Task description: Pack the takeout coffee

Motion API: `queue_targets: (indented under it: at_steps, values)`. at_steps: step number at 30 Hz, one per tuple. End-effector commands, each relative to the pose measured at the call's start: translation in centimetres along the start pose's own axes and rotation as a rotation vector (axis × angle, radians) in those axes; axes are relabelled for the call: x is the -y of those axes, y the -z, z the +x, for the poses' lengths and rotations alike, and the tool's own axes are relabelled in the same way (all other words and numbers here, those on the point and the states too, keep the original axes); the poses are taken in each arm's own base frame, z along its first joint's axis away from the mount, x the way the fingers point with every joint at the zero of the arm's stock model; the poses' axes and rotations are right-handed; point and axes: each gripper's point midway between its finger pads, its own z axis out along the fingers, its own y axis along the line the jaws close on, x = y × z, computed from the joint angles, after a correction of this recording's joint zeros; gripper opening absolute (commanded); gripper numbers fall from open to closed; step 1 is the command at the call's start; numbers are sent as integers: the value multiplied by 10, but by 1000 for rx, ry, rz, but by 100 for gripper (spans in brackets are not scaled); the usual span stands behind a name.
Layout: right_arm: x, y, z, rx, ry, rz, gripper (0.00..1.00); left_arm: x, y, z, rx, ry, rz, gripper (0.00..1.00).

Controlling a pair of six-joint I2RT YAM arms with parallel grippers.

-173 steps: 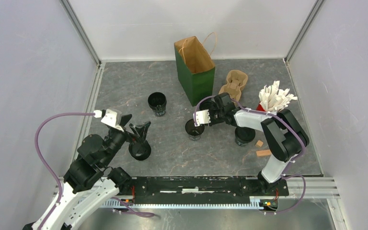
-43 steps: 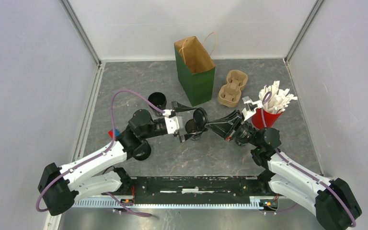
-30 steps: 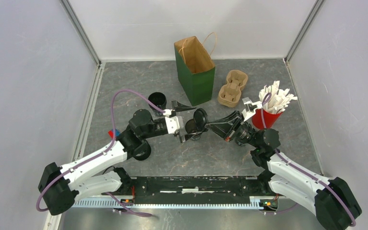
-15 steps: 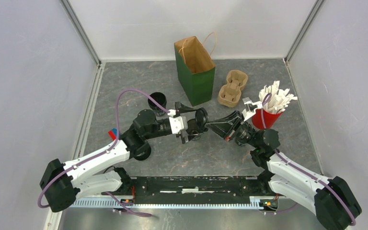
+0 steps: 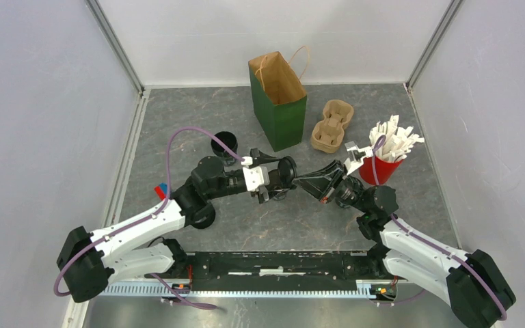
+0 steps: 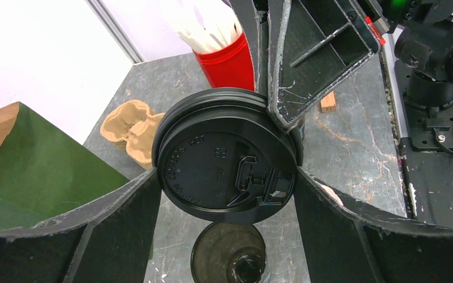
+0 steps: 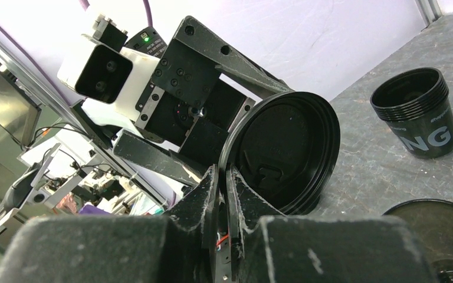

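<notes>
Overhead, the two hands meet tip to tip. The left gripper (image 5: 275, 176) has its jaws spread, one on each side of a round black lid (image 5: 287, 170) that stands on edge. The right gripper (image 5: 301, 180) reaches that lid from the opposite side. An open cup (image 5: 277, 194) sits directly beneath the left fingertips, a second black cup (image 5: 222, 143) stands off beside the left wrist, and the green paper bag (image 5: 280, 113) rises beyond both hands.

From the left wrist, the lid (image 6: 224, 156) fills the gap between the fingers (image 6: 124, 218), its rim right at both pads. Whether they press on it I cannot tell. The right gripper (image 6: 276, 117) bites the lid's upper edge, and the open cup (image 6: 230, 259) lies below it.

From the right wrist, the fingers (image 7: 209, 194) are pressed almost together, pinching the lid (image 7: 283, 147) by its rim. The second black cup (image 7: 416, 115) stands to the right, past the lid.
</notes>
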Motion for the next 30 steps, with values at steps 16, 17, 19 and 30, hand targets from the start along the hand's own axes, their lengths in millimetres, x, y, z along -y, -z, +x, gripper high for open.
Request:
queue_targets:
  at_steps: [16,17,19,30]
  values:
    - [36,11,-3,-51,236,226,98,-5,25,12,-277,83,-13,80]
    - [43,15,-5,-62,270,272,98,-7,29,14,-311,96,-20,80]
    - [49,21,-15,-67,366,340,98,-9,35,18,-385,125,-32,80]
    - [50,57,-70,-111,683,611,98,-19,39,41,-723,284,-46,81]
